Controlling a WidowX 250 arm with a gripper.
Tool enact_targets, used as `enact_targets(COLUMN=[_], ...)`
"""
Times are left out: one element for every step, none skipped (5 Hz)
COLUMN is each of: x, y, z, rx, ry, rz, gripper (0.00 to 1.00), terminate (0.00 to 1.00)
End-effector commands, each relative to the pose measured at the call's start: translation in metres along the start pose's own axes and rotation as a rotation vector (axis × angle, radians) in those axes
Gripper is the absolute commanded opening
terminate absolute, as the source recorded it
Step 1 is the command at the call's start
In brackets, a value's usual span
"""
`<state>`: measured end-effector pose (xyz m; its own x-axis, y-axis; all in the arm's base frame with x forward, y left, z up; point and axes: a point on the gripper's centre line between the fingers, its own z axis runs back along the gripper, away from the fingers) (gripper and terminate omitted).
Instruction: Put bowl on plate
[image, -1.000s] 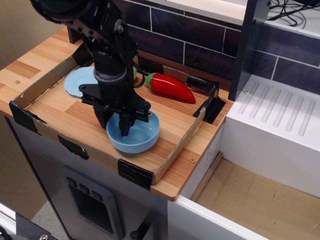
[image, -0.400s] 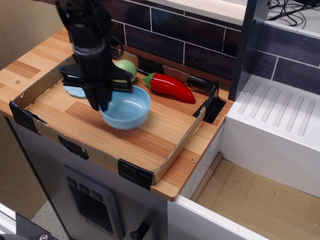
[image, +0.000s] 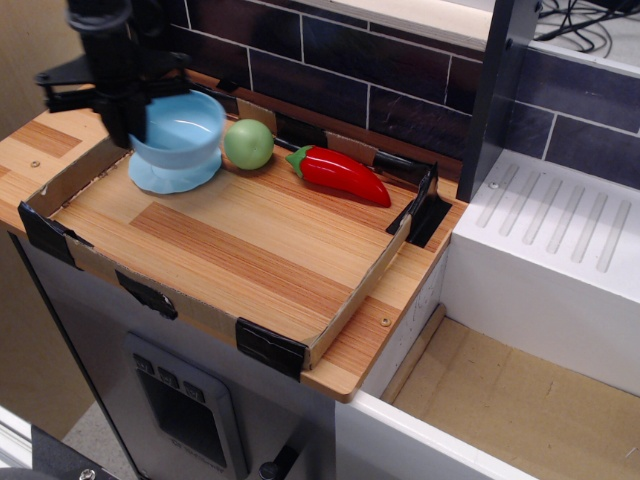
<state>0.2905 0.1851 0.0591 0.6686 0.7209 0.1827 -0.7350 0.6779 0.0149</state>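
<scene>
Claw (image: 128, 120) grips the bowl's (image: 185, 135) left rim, directly over the plate (image: 175, 178).

Looks like a toy kitchen set: dark tiled backsplash (image: 400, 75) behind, white ridged drainboard (image: 565, 230) beside, wooden surface (image: 250, 240) carrying a plastic red pepper (image: 340, 172) and green ball (image: 248, 144).

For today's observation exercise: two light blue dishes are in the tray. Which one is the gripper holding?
The deep bowl, gripped at its left rim by the gripper. The other dish, the flat plate, lies under it on the tray floor, mostly hidden.
</scene>
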Motion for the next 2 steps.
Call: enact_targets(x=[0.0348,0.0336], y=[0.0191,0.0139], z=[-0.0084,-0.0142], rx=[0.015,0.016], ry=[-0.078,-0.071], rz=[0.076,0.059], gripper=[0.0,0.0], terminate=[0.0,0.0])
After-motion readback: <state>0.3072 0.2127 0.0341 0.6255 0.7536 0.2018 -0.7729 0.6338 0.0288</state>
